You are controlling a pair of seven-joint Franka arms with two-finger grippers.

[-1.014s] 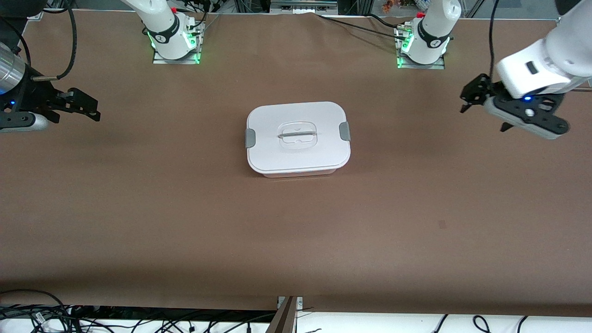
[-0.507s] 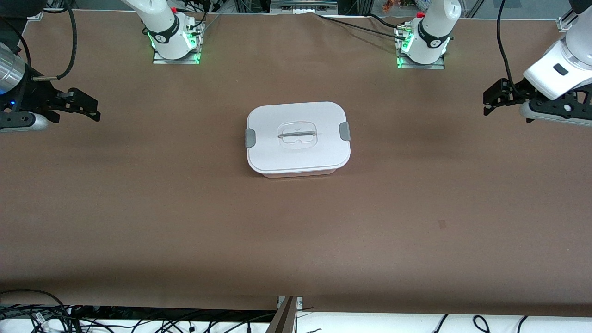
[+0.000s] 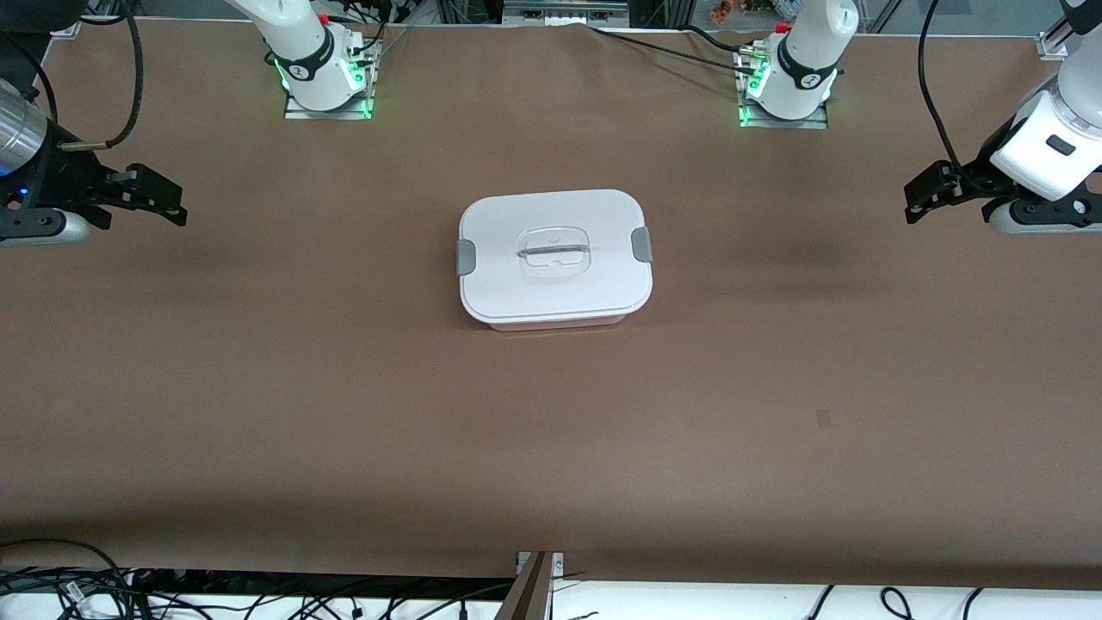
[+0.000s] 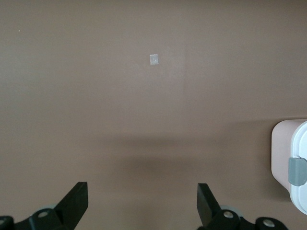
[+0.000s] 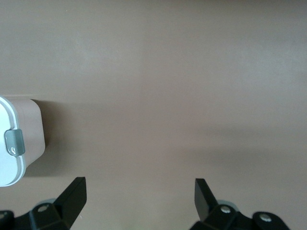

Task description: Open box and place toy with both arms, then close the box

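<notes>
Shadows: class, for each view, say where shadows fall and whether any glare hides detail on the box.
Front view: soft blurred shadows on the table toward each arm's end and a thin one under the box; its white lid looks bright, yet the handle stays readable. Left wrist view: a wide dim band above the open left gripper. Right wrist view: a dark shadow beside the box, fainter above the open right gripper.

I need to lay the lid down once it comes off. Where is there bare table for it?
Bare table runs wide between the box and the front camera's edge. More lies between the box and each open pincer: left pincer and right pincer, both over the table ends. Nothing is crowded.
</notes>
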